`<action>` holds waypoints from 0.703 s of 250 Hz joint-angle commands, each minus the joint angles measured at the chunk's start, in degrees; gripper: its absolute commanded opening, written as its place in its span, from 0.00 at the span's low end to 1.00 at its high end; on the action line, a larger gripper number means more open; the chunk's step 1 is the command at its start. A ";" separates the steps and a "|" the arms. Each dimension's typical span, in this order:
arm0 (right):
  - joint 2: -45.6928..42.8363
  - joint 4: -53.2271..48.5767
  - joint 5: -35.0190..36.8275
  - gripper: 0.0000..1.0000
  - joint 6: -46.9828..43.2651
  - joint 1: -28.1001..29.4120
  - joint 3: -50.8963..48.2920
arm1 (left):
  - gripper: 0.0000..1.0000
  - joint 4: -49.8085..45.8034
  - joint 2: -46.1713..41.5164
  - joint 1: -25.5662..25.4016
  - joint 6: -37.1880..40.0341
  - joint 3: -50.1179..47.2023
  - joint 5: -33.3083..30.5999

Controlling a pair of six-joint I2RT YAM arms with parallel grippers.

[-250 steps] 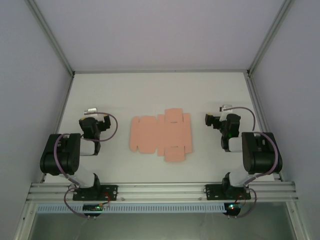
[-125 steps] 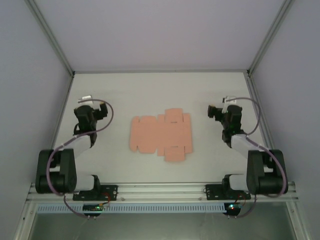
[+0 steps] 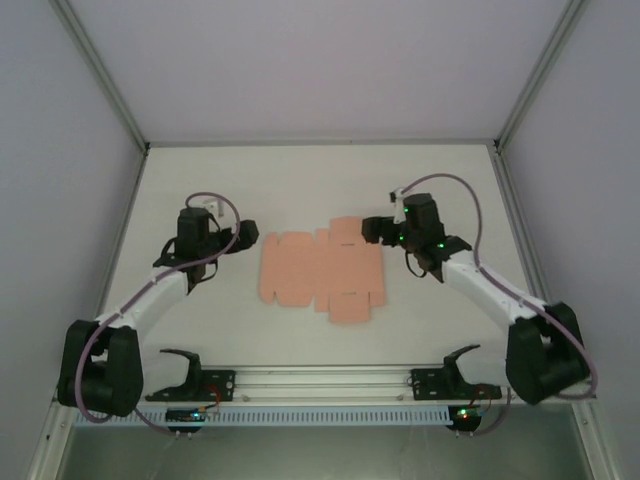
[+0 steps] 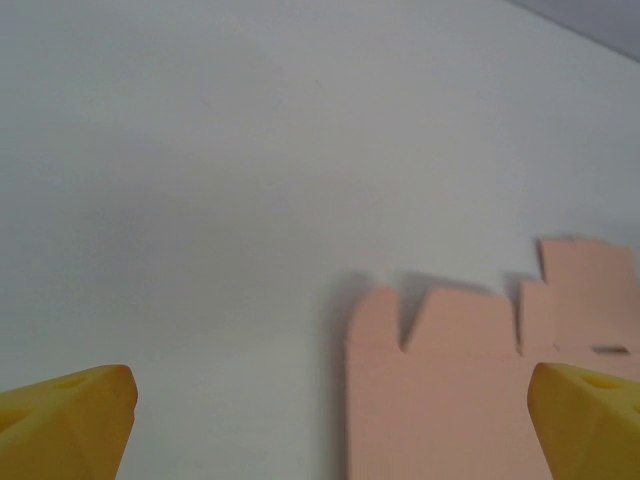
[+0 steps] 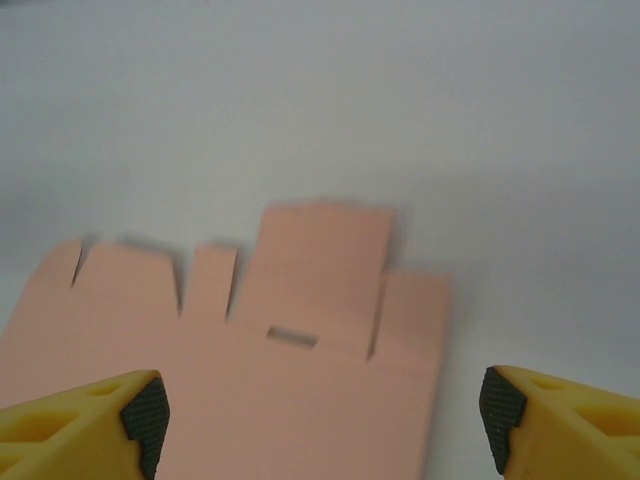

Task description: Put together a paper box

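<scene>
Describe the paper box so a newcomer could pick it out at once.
On the white table, look midway between the left gripper and the right gripper. There lies the paper box, an unfolded flat card sheet with tabs, flaps and a slot. Its salmon-pink colour sets it apart from the dark grippers beside it.

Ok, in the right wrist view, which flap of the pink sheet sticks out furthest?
The wide flap just behind the small slot in the paper box; its edge reaches well past the shorter flaps on either side.
</scene>
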 commanded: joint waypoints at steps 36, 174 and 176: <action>11.43 -2.40 -7.08 0.80 1.85 3.46 2.83 | 1.00 -0.42 7.86 -3.52 -4.31 0.21 12.98; 18.66 3.04 -7.95 0.79 4.81 3.79 -0.81 | 0.67 12.73 20.15 -7.04 -7.73 0.49 25.97; 18.68 2.97 -7.97 0.79 4.87 3.81 -0.87 | 0.65 13.00 20.19 -7.06 -7.88 0.47 26.20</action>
